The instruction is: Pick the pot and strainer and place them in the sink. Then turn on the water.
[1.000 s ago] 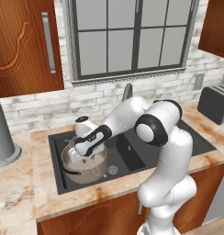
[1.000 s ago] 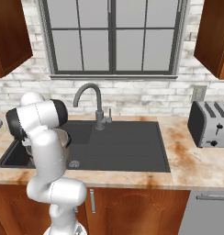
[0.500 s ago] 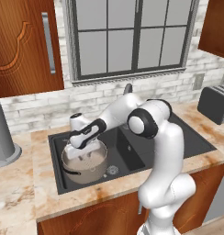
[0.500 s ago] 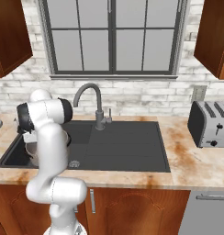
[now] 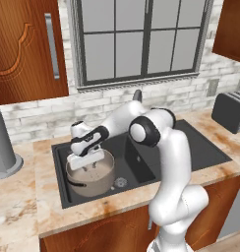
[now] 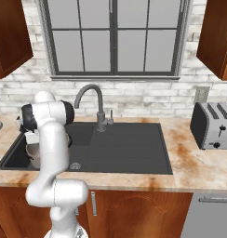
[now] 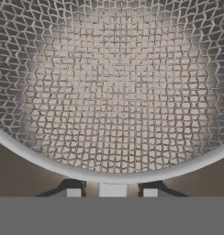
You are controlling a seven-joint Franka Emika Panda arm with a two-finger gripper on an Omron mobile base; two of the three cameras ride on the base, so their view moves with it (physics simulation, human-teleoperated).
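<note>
So here's where I'm at: the pot point(image 5: 90, 173) is already sitting in the basin of the sink point(image 5: 141, 162), close to the front-left corner, so that half of the pick-and-place looks done to me. My gripper point(image 5: 86, 156) is parked right over the pot's mouth, and the strainer point(image 7: 114, 87) is right up against my hand camera, its rim curving just above my fingertips point(image 7: 73, 192). The jaws are set narrow with a bit of the rim's tab sitting between them, so I'd say I'm gripping the strainer by its edge, and it looks like it's about to go down into the sink on top of or inside the pot; I can't tell from the base views if it's already touching the pot. What's left, as I read it: let go of the strainer, back out, then go turn on the tap point(image 6: 89, 103) at the back edge of the sink behind the flat drainboard. No blue stream at the spout yet, so the water's off. Looks-wise, the strainer is a shiny silver wire mesh bowl with a smooth metal rim, fine grid in the middle stretching to bigger diamonds at the sides, and the pot is wide, grey-taupe, with a small black handle on its near side.
</note>
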